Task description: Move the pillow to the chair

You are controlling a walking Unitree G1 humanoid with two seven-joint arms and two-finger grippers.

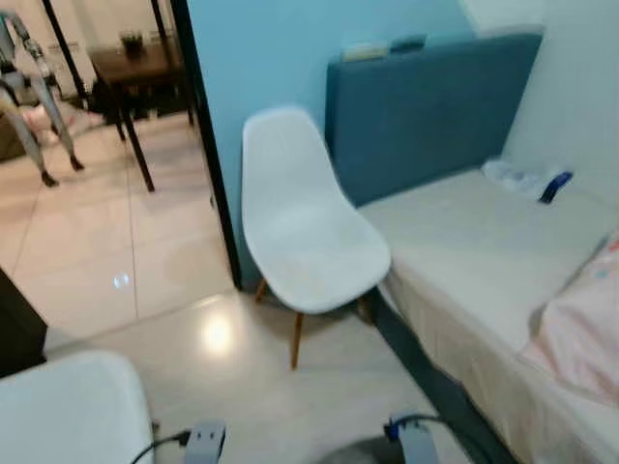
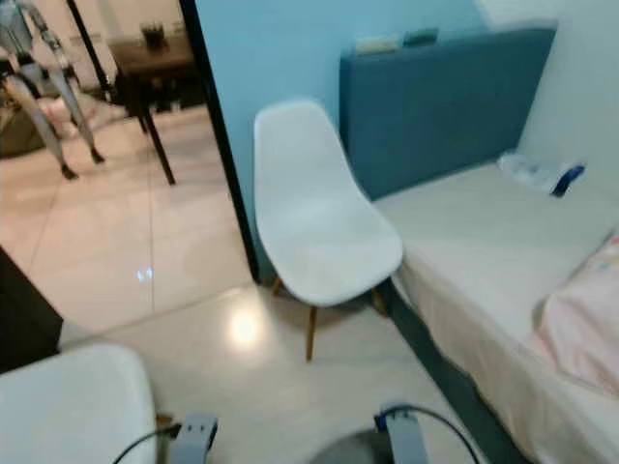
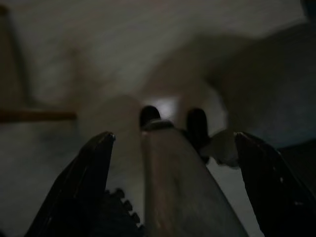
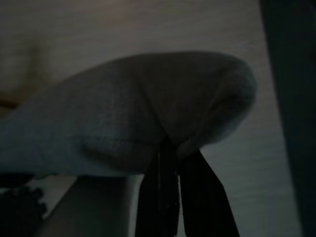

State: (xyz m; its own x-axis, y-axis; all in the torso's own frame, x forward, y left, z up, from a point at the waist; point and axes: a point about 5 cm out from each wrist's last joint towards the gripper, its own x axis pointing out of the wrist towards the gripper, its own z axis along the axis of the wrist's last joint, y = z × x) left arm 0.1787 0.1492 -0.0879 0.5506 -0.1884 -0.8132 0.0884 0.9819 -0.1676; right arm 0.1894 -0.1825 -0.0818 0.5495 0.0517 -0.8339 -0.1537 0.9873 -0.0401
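The right gripper (image 4: 170, 197) hangs low, its 2 black fingers pinched together on a fold of the grey pillow (image 4: 133, 113), which bulges above the pale tiled floor (image 1: 319, 396). The left gripper (image 3: 173, 143) has its fingers spread wide apart, holding nothing. Farther ahead stands the white chair (image 1: 305, 222) with wooden legs, its seat bare, just beside the bed (image 1: 484, 251). A pink cloth (image 1: 585, 324) lies on the mattress. Beyond rises the blue headboard (image 1: 426, 106).
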